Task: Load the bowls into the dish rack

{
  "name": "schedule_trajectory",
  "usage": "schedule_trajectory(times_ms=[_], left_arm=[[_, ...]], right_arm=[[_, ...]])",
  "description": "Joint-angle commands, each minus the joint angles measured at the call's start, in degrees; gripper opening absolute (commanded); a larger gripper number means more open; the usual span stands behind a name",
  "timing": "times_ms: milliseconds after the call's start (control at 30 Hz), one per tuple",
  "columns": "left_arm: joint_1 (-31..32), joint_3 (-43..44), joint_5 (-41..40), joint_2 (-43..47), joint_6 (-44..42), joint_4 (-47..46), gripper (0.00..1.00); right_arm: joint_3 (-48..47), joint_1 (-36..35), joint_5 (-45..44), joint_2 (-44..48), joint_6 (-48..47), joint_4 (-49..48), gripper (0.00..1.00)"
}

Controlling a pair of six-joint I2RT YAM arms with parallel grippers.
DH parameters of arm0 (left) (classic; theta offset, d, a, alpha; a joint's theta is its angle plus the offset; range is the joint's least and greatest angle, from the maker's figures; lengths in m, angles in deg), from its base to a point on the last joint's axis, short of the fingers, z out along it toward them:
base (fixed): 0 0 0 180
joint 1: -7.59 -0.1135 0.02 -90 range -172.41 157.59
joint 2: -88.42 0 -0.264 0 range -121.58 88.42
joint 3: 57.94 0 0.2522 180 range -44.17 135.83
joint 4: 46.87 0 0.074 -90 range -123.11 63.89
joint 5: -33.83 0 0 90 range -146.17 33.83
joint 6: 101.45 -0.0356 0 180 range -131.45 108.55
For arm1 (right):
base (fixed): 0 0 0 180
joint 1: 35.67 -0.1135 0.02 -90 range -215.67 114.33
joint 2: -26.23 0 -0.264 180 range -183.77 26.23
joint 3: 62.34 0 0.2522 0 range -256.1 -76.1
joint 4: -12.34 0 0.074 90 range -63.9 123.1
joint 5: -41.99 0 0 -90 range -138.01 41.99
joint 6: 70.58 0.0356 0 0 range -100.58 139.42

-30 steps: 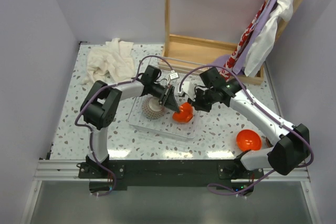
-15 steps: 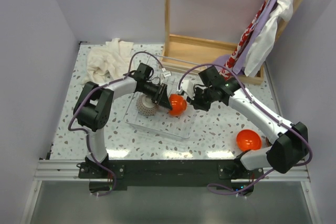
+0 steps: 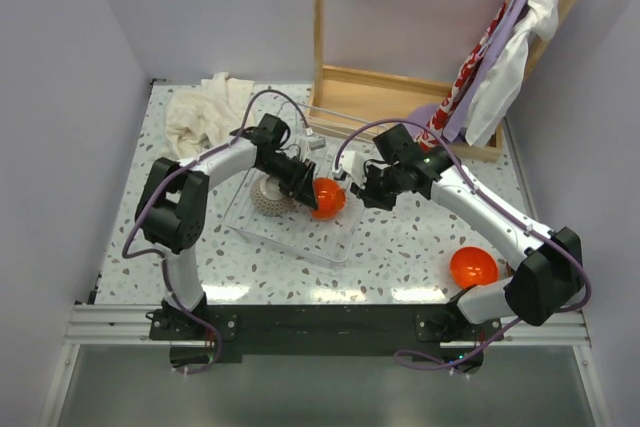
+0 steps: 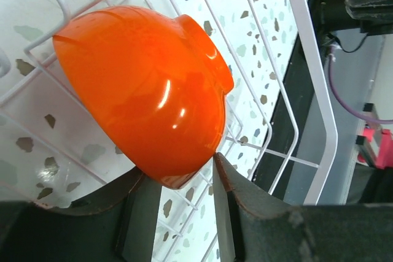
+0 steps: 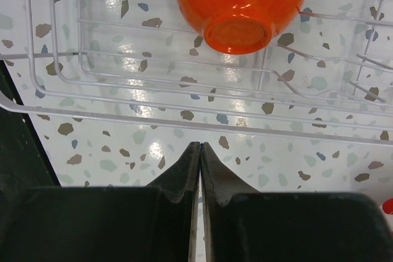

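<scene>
My left gripper (image 3: 308,188) is opening to release the rim of a glossy orange bowl (image 3: 327,197), which rests tilted in the clear wire dish rack (image 3: 300,239). In the left wrist view the bowl (image 4: 147,84) fills the frame above my gripper (image 4: 179,167), with rack bars (image 4: 307,90) behind. A grey-speckled bowl (image 3: 268,197) sits in the rack under the left arm. My right gripper (image 3: 362,193) is shut and empty just right of the tilted bowl; its view shows the gripper (image 5: 199,145), the bowl (image 5: 242,4) and the rack (image 5: 184,124). A second orange bowl (image 3: 473,267) lies on the table front right.
A crumpled white cloth (image 3: 205,112) lies at the back left. A wooden frame (image 3: 400,97) stands at the back, with cloths (image 3: 500,57) hanging at the back right. Walls close in on both sides.
My left gripper has carried the orange bowl leftward and a little back, away from the right gripper. The rack has slid left and turned slightly. The right gripper shifted only slightly.
</scene>
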Motion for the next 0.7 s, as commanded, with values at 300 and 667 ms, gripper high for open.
schedule_trajectory(times_ms=[300,667], left_arm=[[6.33,5.66,-30.58,8.11,2.01,3.33,0.54],[6.51,10.05,-42.81,7.76,-2.12,6.84,0.55]], right_arm=[[-2.66,-0.59,0.33,-0.31,0.82,-0.66,0.08],[-4.68,-1.64,0.42,-2.5,1.44,-1.53,0.09]])
